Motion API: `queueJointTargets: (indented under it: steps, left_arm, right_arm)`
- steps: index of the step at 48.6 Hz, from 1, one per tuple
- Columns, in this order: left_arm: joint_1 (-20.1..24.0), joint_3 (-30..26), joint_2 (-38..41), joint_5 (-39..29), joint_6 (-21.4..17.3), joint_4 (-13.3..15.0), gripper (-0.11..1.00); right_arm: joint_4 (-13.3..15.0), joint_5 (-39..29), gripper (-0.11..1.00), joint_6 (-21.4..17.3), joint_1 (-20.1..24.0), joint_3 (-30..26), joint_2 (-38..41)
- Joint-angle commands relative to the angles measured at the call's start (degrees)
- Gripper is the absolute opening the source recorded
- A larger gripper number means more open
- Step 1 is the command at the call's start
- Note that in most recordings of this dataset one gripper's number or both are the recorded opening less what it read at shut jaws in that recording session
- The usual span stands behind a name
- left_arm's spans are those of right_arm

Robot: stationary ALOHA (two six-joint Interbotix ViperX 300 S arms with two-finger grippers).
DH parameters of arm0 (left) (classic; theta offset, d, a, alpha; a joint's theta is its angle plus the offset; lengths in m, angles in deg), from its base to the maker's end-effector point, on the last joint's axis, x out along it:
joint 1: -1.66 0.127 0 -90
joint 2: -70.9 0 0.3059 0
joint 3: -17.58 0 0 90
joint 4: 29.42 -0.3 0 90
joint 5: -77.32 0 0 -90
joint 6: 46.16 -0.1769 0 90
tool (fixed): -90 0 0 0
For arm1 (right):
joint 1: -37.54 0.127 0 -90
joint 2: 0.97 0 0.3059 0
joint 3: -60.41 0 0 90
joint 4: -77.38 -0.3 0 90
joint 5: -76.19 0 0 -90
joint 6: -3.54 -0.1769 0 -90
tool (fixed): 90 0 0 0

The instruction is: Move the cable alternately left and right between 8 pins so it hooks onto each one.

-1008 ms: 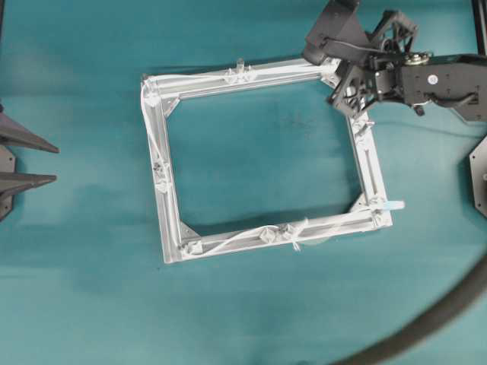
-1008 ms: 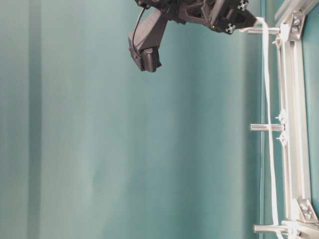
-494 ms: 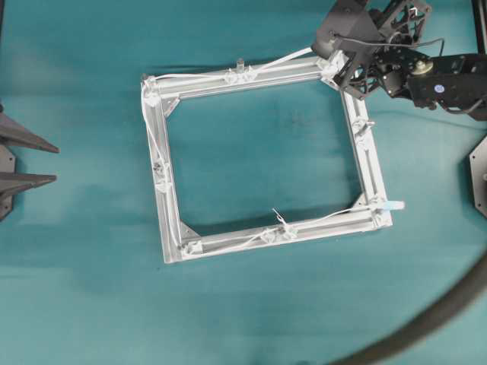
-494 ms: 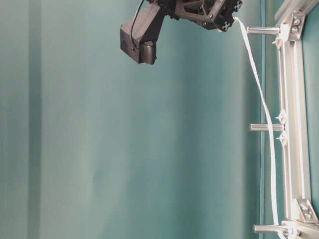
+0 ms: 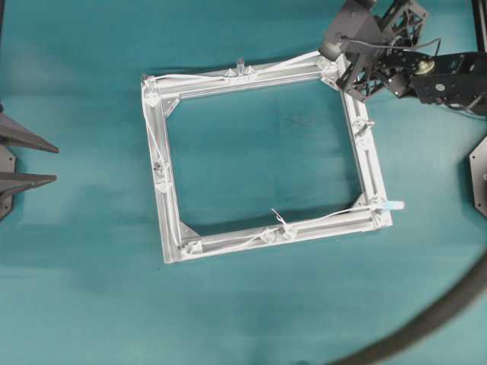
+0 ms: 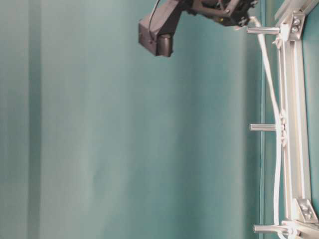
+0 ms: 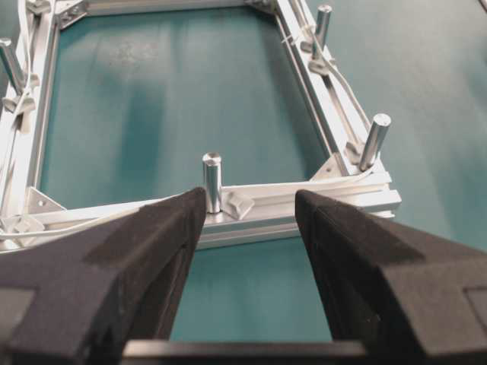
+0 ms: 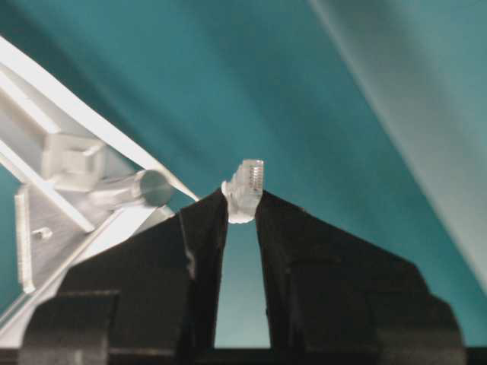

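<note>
A rectangular aluminium frame [image 5: 367,163] lies on the teal table with the pins [image 5: 240,65] standing along its bars. The white cable [image 5: 205,76] runs from a light-blue plug [image 5: 393,205] along the bottom, left and top bars. At the frame's top-right corner my right gripper [image 5: 337,66] is shut on the cable's clear end plug [image 8: 245,188], right beside a corner pin [image 8: 138,189]. At table level the cable [image 6: 271,97] dips to the middle pin [image 6: 261,127] and rises to the right gripper [image 6: 247,20]. My left gripper [image 7: 249,207] stands open and holds nothing, facing a pin [image 7: 211,181] on the left bar.
A thick dark hose [image 5: 430,327] curves across the table's lower right corner. A black mount [image 5: 479,176] sits at the right edge. The left gripper [image 5: 55,163] has its fingers at the left edge, with bare teal cloth between them and the frame.
The right gripper shifted the cable end near the top-right corner pin. The loose tail on the bottom bar got pulled shorter. The left gripper stayed still.
</note>
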Motion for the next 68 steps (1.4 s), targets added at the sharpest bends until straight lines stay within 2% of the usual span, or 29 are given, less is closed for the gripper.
queueJointTargets:
  steps: [1, 6, 17, 35, 40, 53, 68]
  left_arm:
    - [0.0, -0.6, 0.4, 0.4, 0.3, -0.1, 0.63]
    - [0.0, -0.6, 0.4, 0.4, 0.3, -0.1, 0.63]
    - [0.0, -0.6, 0.4, 0.4, 0.3, -0.1, 0.63]
    - [0.0, -0.6, 0.4, 0.4, 0.3, -0.1, 0.63]
    - [0.0, -0.6, 0.4, 0.4, 0.3, -0.1, 0.63]
    - [0.0, -0.6, 0.4, 0.4, 0.3, -0.1, 0.63]
    - [0.0, -0.6, 0.4, 0.4, 0.3, -0.1, 0.63]
  right_arm:
    - [-0.8, 2.3, 0.15, -2.1, -0.3, 0.5, -1.4]
    - [-3.3, 4.8, 0.15, -3.9, -0.2, 1.4, -2.7]
    - [-14.2, 8.0, 0.15, -4.0, -0.2, 1.8, -5.4]
    - [-28.4, 9.5, 0.13, -4.3, -0.2, 1.8, -6.7]
    - [-30.4, 9.5, 0.12, -4.2, -0.2, 1.8, -7.4]
    - [-33.0, 9.7, 0.12, -4.1, -0.2, 2.6, -7.6]
    - [-33.7, 10.6, 0.11, -3.6, -0.2, 4.1, -7.6]
